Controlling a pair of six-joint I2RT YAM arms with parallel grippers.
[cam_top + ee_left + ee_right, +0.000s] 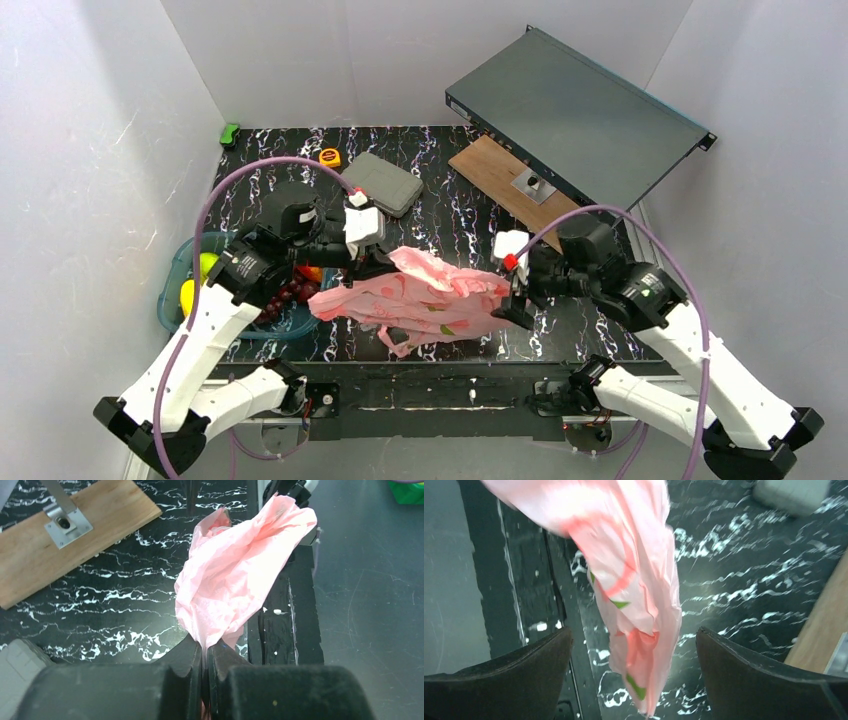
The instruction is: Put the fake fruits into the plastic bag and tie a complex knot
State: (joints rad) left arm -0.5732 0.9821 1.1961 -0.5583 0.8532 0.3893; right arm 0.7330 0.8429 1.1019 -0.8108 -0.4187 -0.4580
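Top external view: the left gripper [372, 262] clenches a bunched end of the pink plastic bag [430, 300], holding it stretched above the table [450, 215] at its near edge. The right gripper [512, 298] gapes, released, around the other end, seemingly ready to regrasp. Fake fruits [295, 290] sit in the tub [168, 300].

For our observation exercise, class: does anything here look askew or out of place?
Yes. The grey metal case at the far right sits tilted, overhanging the wooden board. Some fruits lie in the tub, outside the pink bag.

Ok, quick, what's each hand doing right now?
Left hand: closed on the plastic bag.
Right hand: open, holding nothing.
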